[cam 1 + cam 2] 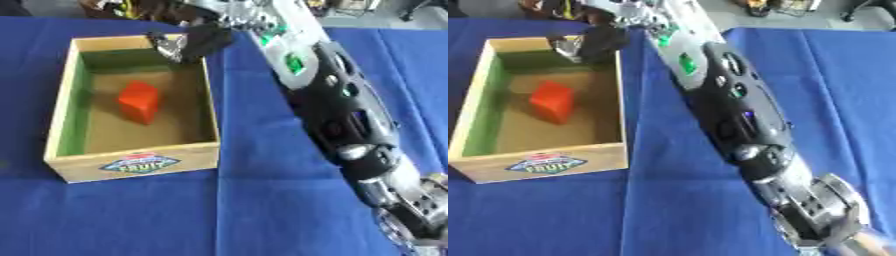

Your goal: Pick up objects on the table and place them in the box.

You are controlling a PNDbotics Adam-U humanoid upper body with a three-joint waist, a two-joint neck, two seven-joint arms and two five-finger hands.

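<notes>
The right hand [194,42] is held over the far right corner of the wooden box [61,107], at the end of a long black and silver arm [341,115]. Whether anything is held in it cannot be told. A red block [139,101] is seen lying inside the box. The box is set on a blue cloth [262,200].
</notes>
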